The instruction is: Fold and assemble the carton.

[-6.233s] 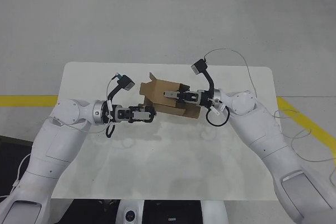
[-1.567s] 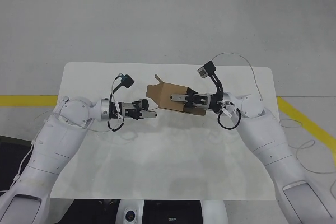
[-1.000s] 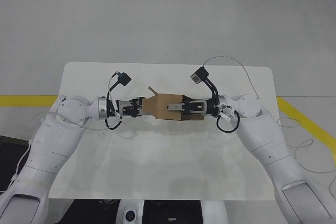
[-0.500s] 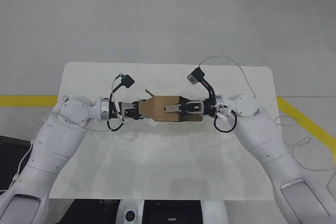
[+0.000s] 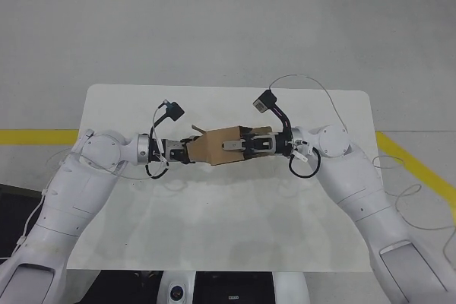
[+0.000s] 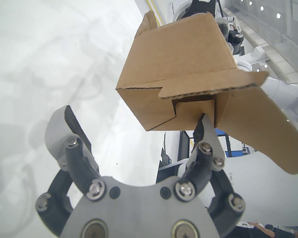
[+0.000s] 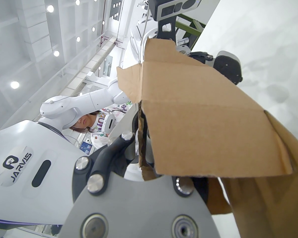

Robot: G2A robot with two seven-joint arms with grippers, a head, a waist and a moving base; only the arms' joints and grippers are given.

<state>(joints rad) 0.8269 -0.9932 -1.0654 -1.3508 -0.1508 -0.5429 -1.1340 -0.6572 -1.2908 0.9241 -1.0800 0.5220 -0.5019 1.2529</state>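
Lit brightly and evenly from overhead, by rows of round ceiling lamps (image 7: 49, 8) flaring white in both wrist views. Washes the white counter (image 5: 213, 228) almost to blankness, with a mild sheen and only faint, soft-edged, overlapping grey shadows. Leaves the carton (image 6: 178, 58) evenly tan on its outer faces, dark only inside its open end. Bends straight lines near the edges of the wrist views, as with the counter's rim. Looks nearly undistorted from the top.
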